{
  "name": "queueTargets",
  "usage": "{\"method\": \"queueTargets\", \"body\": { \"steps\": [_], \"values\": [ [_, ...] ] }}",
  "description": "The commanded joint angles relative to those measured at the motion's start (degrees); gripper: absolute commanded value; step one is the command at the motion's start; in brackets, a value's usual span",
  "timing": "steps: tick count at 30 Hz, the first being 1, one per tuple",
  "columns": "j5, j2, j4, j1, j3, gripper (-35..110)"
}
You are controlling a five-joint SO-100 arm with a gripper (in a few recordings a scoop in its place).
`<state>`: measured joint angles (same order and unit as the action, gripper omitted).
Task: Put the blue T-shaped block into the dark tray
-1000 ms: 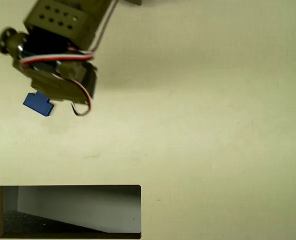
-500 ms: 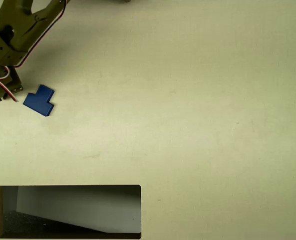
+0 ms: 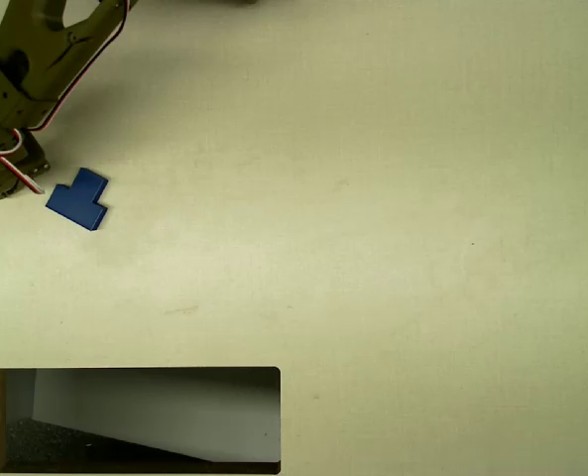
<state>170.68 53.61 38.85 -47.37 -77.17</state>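
Block: one small flat solid-blue T-shaped block [image 3: 78,199] lies flat on the pale cream table [image 3: 393,218] near the upper left of the overhead view, turned at a slant to the picture's edges.
Block and tool: the block sits just to the right of the olive-green robot arm's gripper [image 3: 1,178], which pokes in from the left edge; its nearest corner is very close to the tool's lower end, and whether the two touch cannot be told.
Tool state: only part of the gripper shows at the edge, with red, white and black wires [image 3: 16,167] looped over it; how far its jaws stand apart cannot be told. Nothing can be seen held in it.
Arm: one olive-green arm [image 3: 36,50] runs from the top left corner down toward the gripper.
Tray: one wide rectangular dark tray [image 3: 135,372] with a thin brown-black rim, a grey slanted inner wall and a black speckled floor lies at the bottom left, well apart from the block and straight below it in the picture.
Block and tray: the block is outside the tray, on the bare table.
Count: one block, one tray, one arm.
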Motion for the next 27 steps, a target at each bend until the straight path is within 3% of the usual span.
{"method": "queueTargets", "body": {
  "steps": [1, 9, 27],
  "values": [
    [-0.97, 6.33, -3.08, 1.76, -8.35, 0],
    [-11.43, 13.10, -10.55, 11.25, -22.24, 0],
    [-26.72, 13.71, -13.54, 25.22, -26.28, 0]
  ]
}}
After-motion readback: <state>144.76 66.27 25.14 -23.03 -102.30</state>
